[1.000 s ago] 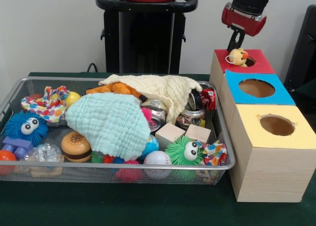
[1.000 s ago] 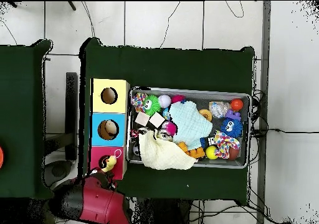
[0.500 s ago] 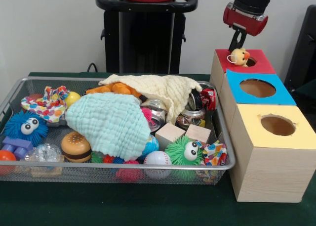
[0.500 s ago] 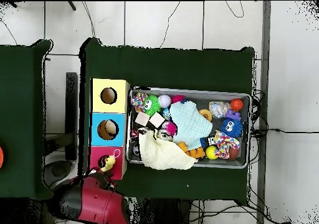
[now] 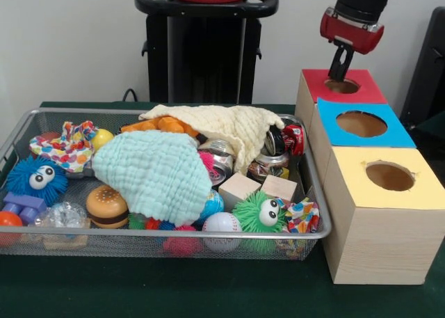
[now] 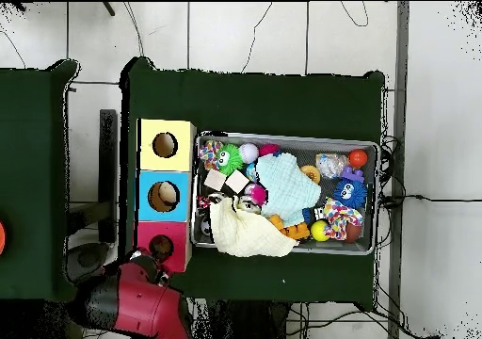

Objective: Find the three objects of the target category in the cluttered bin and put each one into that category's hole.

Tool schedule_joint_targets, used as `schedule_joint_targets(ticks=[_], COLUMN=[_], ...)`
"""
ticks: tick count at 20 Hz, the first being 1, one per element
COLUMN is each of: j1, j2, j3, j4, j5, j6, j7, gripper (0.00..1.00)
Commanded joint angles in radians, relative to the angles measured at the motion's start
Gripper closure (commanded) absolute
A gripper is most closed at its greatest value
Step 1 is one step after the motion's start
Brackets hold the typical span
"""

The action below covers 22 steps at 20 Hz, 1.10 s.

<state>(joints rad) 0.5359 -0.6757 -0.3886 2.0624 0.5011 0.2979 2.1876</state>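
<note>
A: Where do we find the gripper (image 5: 340, 69)?

B: It hangs over the red-topped box (image 5: 363, 91), just above that box's hole (image 5: 342, 86). It carries nothing, and we cannot tell whether its fingers are apart or together; they show as one dark stem.

A: And in the overhead view?

B: There the red arm (image 6: 132, 302) lies by the counter's lower edge, next to the red-topped box (image 6: 147, 232), and the gripper itself is too small to read.

A: What stands beside that box?

B: A blue-topped box (image 5: 393, 133) touches it, and a yellow-topped box (image 5: 375, 193) touches that one in turn, each with a round hole in its lid. All three sit in a row on the green counter (image 5: 208, 290), just beside the wire bin (image 5: 174, 245).

A: What do we see in the bin?

B: A pale blue cloth (image 5: 156, 173) lies across the middle, with a cream cloth (image 5: 229, 126) behind it. Near the boxes are two wooden blocks (image 5: 240, 188), a green fuzzy ball with eyes (image 5: 261, 217), a white ball (image 5: 221, 225) and some cans (image 5: 285, 138). At the other end we see a blue fuzzy ball with eyes (image 5: 36, 179), a toy hamburger (image 5: 106, 205), a yellow ball (image 5: 103, 138) and a spotted cloth (image 5: 64, 145).

A: Which of these belong to the target category?

B: We cannot tell.
</note>
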Motion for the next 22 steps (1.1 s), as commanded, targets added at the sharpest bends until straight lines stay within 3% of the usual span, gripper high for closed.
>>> schedule_joint_targets(ticks=[1, 5, 8, 11, 16, 22], j1=[-0.021, -0.029, 0.018, 0.009, -0.062, -0.129], j2=[0.043, 0.033, 0.056, 0.042, -0.037, -0.088], j3=[0.053, 0.051, -0.045, -0.083, -0.091, -0.080], j4=[-0.128, -0.113, -0.139, -0.131, -0.122, -0.134], j5=[0.066, 0.058, 0.007, -0.045, -0.121, -0.204], j6=[-0.109, -0.105, 0.033, 0.107, 0.170, 0.190], j7=[0.242, 0.221, 0.197, 0.145, 0.037, -0.017], gripper=[1.00, 1.00, 1.00, 1.00, 1.00, 1.00])
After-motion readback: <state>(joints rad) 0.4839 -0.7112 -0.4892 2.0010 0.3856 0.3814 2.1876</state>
